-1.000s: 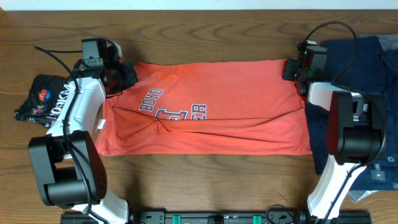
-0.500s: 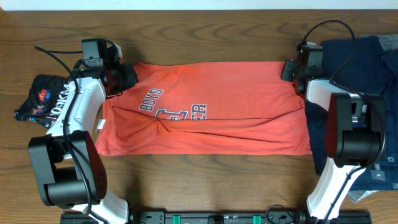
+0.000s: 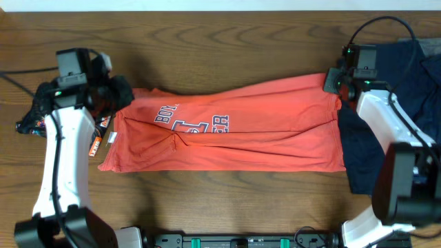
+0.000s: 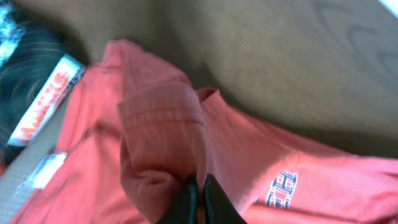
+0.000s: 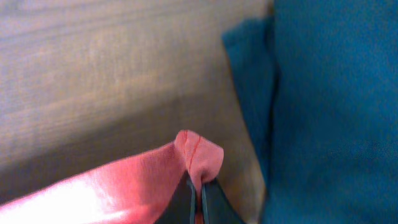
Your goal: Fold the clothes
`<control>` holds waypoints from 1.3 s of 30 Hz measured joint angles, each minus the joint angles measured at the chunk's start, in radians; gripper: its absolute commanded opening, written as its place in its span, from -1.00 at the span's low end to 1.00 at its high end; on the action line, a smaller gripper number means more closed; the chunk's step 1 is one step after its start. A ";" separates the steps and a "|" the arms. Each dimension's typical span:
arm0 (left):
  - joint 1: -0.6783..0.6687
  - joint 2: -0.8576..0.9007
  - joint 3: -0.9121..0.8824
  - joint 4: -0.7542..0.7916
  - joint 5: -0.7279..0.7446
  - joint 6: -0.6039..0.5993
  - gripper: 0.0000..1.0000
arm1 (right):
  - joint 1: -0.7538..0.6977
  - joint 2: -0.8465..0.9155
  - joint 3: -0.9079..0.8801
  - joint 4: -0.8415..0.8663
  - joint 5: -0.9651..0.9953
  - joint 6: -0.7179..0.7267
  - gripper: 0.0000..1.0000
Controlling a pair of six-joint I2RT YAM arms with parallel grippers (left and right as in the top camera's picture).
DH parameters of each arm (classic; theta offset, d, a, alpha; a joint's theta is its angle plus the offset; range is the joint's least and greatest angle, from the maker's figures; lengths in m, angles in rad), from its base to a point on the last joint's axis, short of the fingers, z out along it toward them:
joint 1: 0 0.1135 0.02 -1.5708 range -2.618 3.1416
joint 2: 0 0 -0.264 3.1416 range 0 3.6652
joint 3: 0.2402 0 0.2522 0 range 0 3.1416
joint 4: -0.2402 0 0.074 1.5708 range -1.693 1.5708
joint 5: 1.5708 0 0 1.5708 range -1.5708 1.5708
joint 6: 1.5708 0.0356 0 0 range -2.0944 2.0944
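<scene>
Brown wooden table (image 3: 220, 41) carries a coral-red cotton short-sleeved T-shirt (image 3: 262, 134), which is spread sideways across the middle with its far edge raised. The left gripper (image 4: 199, 194) is closed on a bunched sleeve fold near the left edge. The right gripper (image 5: 198, 186) pinches the far hem corner near the right edge.

For a clean fold, both arms should probably travel together toward the near edge, with the cloth taut, and lay edge on edge.

The navy lettering (image 3: 193, 124) can be read only partly, as "BO" and "ER". A dark navy garment (image 3: 413, 96) lies at the right edge and a small black printed shirt (image 3: 27, 122) at the left. An orange-lettered tag (image 4: 46, 99) beside it is too blurred to read.
</scene>
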State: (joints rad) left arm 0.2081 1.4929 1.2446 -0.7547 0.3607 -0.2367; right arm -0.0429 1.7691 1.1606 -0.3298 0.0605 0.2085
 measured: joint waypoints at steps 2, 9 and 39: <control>0.013 -0.017 0.000 -0.059 0.000 0.001 -0.88 | 0.000 -0.036 0.000 -0.084 0.001 0.000 -0.98; 0.031 -0.024 0.000 -0.232 0.000 0.000 -0.88 | -0.012 -0.109 -0.001 -0.353 0.058 0.000 -0.95; 0.107 -0.241 0.000 -0.579 0.000 0.055 -0.88 | -0.026 -0.122 -0.003 -0.687 0.091 -0.001 -0.86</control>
State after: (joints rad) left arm 0.3153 1.2522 1.2442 -1.3334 0.3603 -0.1822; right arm -0.0689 1.6474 1.1572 -1.0168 0.1513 0.2077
